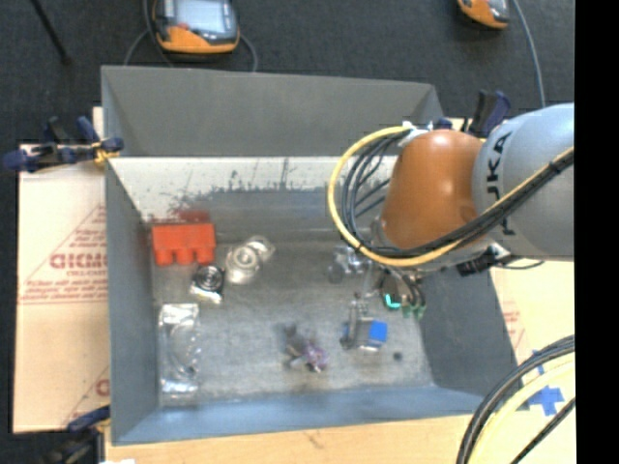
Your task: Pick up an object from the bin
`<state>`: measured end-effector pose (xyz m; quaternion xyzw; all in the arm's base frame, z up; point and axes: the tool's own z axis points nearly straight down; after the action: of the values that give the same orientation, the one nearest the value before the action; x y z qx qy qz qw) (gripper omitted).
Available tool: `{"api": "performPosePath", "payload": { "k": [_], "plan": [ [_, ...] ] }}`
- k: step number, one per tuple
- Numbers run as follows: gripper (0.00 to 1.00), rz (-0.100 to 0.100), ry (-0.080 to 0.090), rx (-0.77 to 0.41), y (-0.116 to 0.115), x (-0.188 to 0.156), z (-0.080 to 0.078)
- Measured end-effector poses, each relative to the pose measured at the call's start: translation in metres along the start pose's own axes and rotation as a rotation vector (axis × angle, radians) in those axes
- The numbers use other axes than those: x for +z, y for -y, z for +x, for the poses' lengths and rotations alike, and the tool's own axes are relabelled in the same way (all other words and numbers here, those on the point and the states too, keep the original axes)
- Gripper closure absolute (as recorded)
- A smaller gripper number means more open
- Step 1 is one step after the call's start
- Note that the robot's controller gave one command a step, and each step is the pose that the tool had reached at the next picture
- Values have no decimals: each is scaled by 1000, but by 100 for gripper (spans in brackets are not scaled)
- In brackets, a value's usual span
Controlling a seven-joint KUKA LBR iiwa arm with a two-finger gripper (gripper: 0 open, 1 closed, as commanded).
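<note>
One grey metal bin (135, 288) takes up the middle of the view, and a few small things lie apart on its floor. The robot arm (522, 182) reaches in from the right, with an orange cover (430, 191) and looped cables (338, 196) at its wrist. Below the cover the gripper (364, 319) hangs low over the right part of the floor. Whether it is spread or pressed together cannot be told from this view.

At the far left of the floor, near the back wall, sits an orange block (182, 243). A crumpled clear plastic bag (179, 348) lies in the front left corner. A clear cup (247, 259) lies just right of the block, with a round black and silver part (208, 282) just beside it towards the front. A small blue piece (377, 333) lies right under the gripper, at the front right of the floor; whether they touch cannot be told. A purple and grey piece (308, 356) rests near the front wall, left of the blue one. A dark speck (397, 358) lies just to the blue piece's right.
</note>
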<state>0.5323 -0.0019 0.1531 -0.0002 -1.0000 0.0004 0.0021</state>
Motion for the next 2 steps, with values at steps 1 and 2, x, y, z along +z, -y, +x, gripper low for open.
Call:
{"api": "performPosePath", "payload": {
  "k": [1,2],
  "plan": [
    [0,3,5,-227,78,83,-4],
    [100,2,9,-227,77,82,-5]
  ]
}}
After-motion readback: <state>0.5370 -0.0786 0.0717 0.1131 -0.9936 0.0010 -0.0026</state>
